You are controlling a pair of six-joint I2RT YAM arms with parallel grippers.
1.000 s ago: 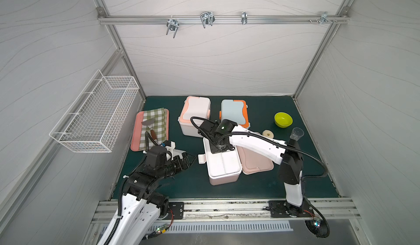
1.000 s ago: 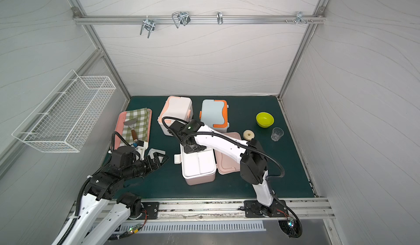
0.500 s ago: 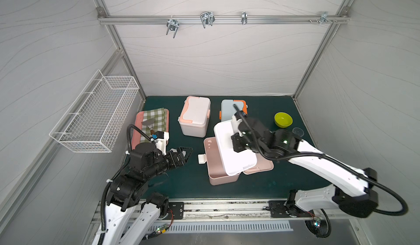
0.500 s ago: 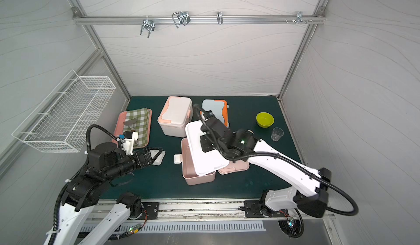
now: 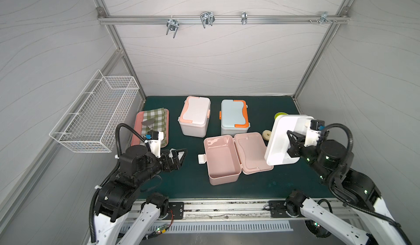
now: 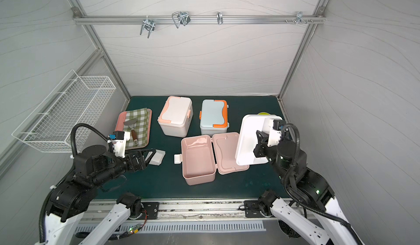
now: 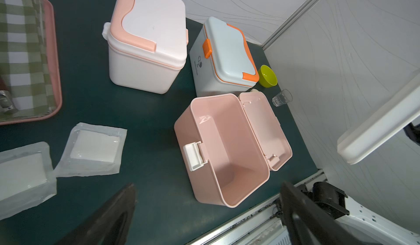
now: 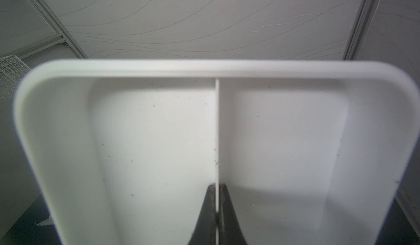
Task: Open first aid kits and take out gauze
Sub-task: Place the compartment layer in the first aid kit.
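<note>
We are pinching the white inner tray (image 5: 281,139) by its divider in our right gripper (image 8: 217,193) and hovering our spread left gripper (image 5: 178,156) near two gauze packets (image 7: 94,150) lying on the surface (image 5: 261,187) by the open, empty pink kit (image 5: 223,162), with the white-and-peach kit (image 5: 195,115) and blue-and-orange kit (image 5: 234,116) not yet opened.

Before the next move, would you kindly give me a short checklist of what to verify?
1. Right gripper shut on the divider of the white insert: ok.
2. Pink kit open and empty: ok.
3. Two gauze packs out on the mat: ok.
4. Left gripper open, holding nothing: ok.
5. White-and-peach kit and blue kit opened: not ok, both lids shut.
6. Mat under the held insert free: cannot tell, hidden.
</note>
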